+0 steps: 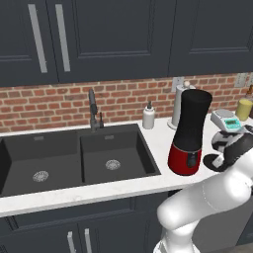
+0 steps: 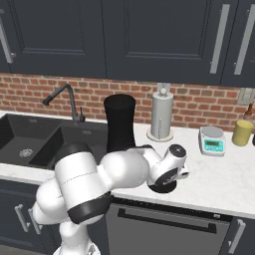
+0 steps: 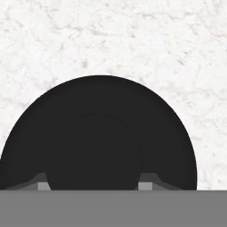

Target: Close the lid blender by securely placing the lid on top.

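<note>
The blender (image 1: 190,133) stands on the white counter right of the sink, a glossy red base under a tall black jar with an open top; it rises behind my arm (image 2: 119,124). The lid (image 3: 97,133), a flat black disc with a round central knob, lies on the counter just right of the blender (image 1: 213,161). My gripper (image 3: 94,184) points straight down onto it, and its fingertips (image 3: 43,185) sit against both sides of the knob. My hand covers most of the lid (image 2: 160,189) in the right base view.
A double sink (image 1: 74,158) with a faucet (image 1: 92,111) lies left of the blender. Behind it stand a soap bottle (image 1: 148,117) and a paper-towel roll (image 2: 162,117). A kitchen scale (image 2: 212,139) and a yellow jar (image 2: 242,132) sit further right.
</note>
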You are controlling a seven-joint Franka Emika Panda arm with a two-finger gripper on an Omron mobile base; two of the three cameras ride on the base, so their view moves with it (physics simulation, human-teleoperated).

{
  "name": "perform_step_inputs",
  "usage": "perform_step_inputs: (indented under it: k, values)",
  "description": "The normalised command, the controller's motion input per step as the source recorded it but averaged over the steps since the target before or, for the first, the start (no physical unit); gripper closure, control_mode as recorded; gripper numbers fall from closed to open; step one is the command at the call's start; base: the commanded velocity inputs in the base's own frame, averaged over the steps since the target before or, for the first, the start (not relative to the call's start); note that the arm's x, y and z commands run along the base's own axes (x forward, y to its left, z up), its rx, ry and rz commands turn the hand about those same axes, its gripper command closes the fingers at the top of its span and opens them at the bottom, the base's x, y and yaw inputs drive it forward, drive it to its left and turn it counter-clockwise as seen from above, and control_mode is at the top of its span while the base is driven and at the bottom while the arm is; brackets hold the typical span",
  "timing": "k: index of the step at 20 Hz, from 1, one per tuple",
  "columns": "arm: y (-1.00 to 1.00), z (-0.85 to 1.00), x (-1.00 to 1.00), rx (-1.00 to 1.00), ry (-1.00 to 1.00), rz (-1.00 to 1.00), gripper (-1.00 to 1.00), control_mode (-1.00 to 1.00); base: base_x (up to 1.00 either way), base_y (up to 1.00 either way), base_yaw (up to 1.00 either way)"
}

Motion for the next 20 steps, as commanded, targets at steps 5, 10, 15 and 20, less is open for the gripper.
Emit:
perform_step_inputs:
  k: [5,10,15,20]
  values:
    - [0.00,0.36,-0.13,0.00,0.00,0.00,1.00,-1.00,0.00,0.00,0.00]
    - [0.00,0.55,-0.19,0.00,0.00,0.00,1.00,-1.00,0.00,0.00,0.00]
    - [0.00,0.58,-0.23,0.00,0.00,0.00,1.00,-1.00,0.00,0.00,0.00]
    - [0.00,0.62,-0.25,0.00,0.00,-0.01,1.00,-1.00,0.00,0.00,0.00]
